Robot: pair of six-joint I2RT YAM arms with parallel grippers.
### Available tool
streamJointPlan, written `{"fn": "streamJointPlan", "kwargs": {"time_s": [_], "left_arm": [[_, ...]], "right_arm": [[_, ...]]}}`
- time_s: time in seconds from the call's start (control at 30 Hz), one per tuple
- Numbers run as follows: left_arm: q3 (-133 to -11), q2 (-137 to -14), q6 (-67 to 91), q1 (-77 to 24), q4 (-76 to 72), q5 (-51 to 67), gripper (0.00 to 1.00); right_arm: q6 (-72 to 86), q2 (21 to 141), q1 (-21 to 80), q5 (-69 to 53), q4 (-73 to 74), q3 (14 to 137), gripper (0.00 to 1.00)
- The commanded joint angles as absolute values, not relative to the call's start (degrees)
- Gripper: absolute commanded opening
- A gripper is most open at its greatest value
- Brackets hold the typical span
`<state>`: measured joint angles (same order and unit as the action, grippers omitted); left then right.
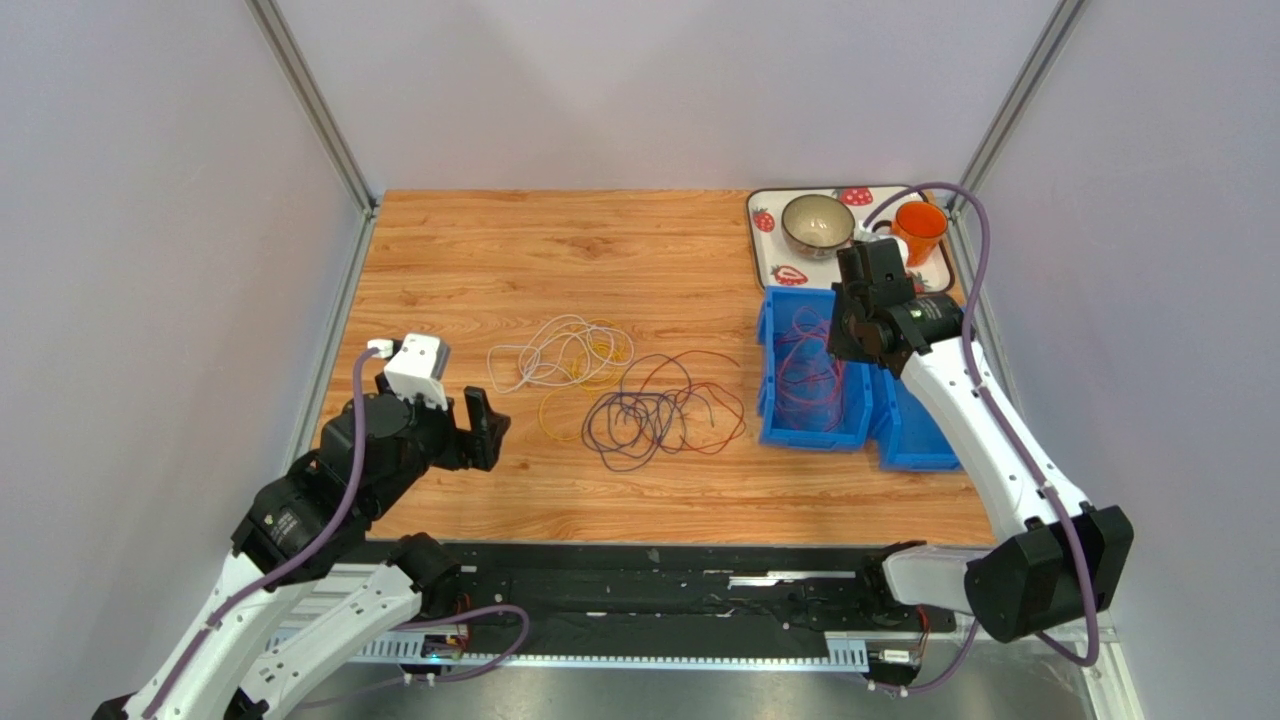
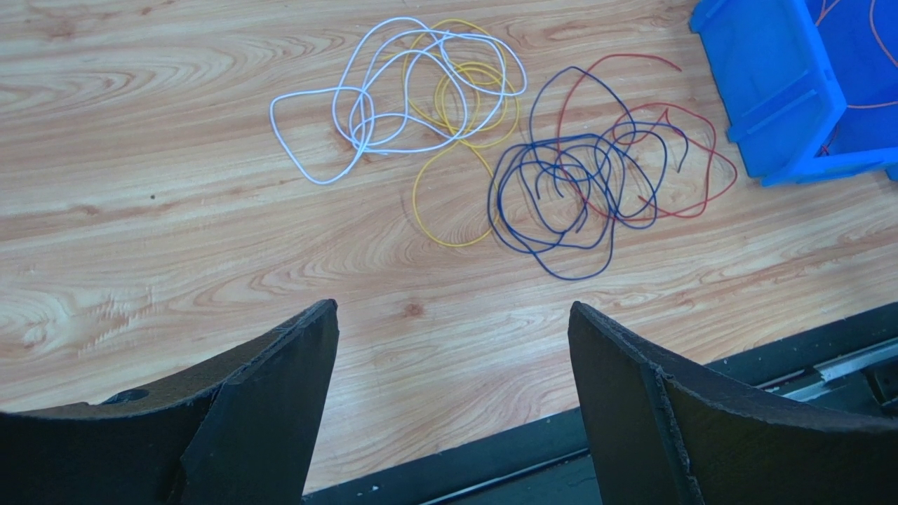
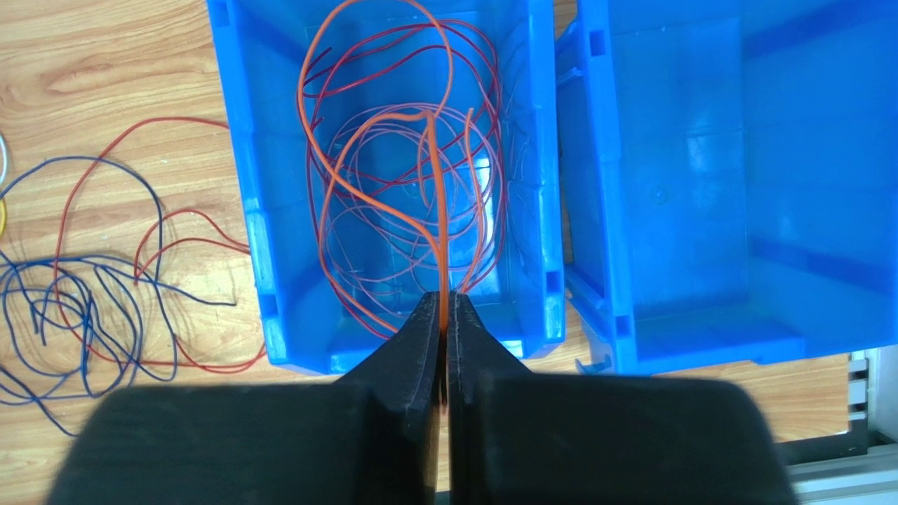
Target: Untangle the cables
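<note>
My right hand [image 3: 444, 316] is pinched tight on one orange cable [image 3: 430, 179]. The strand runs out from between my fingertips and down into the blue bin [image 3: 240, 168], which stands near the right edge of the tabletop [image 2: 158, 221]. I hold it above the bin so its loops settle inside the walls, apart from the rest. A second blue bin [image 3: 675, 189] touches the first on the side nearer that edge.

My left hand [image 2: 451, 316] hangs wide open with nothing in it, high over the left part of the tabletop and facing the work left to do. In the middle of the tabletop a white cable [image 2: 316, 168] is looped through a yellow cable [image 2: 443, 226]. Just beside them a dark blue cable [image 2: 548, 210] is snarled with a red cable [image 2: 701, 179].

I judge the orange one sorted once I let go. Those two pairs come next.
</note>
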<state>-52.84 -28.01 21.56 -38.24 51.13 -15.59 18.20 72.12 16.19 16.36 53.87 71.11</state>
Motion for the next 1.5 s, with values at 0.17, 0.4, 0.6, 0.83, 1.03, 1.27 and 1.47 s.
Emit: {"fn": "streamJointPlan", "kwargs": {"time_s": [0.17,0.4,0.6,0.83,1.03,1.27,1.47], "left_arm": [[-52.65,-28.39,20.66,-38.23,49.57,-15.91,0.88],[-52.65,-28.30,20.57,-38.23,49.31,-15.56,0.88],[-52.73,-29.26,20.57,-38.23,49.22,-14.24,0.87],[-54.05,-35.32,21.52,-38.23,49.48,-11.25,0.83],[-51.95,-42.18,26.09,-38.23,42.91,-3.89,0.75],[-51.50,-52.37,28.65,-42.09,34.90,-1.75,0.72],[-54.83,-63.27,28.21,-45.70,30.68,-3.43,0.71]], "right_arm": [[22.94,75.59,15.47,21.09,55.46,74.18,0.96],[23.90,73.30,15.47,17.50,56.43,74.80,0.96],[24.87,69.88,15.73,8.36,55.20,73.13,0.89],[26.37,64.35,17.93,0.97,51.16,68.65,0.88],[29.44,60.92,21.44,-3.95,48.25,63.82,0.86],[30.50,58.63,24.35,-4.48,46.41,58.63,0.86],[29.97,57.66,24.35,-4.66,45.44,56.60,0.85]]}}
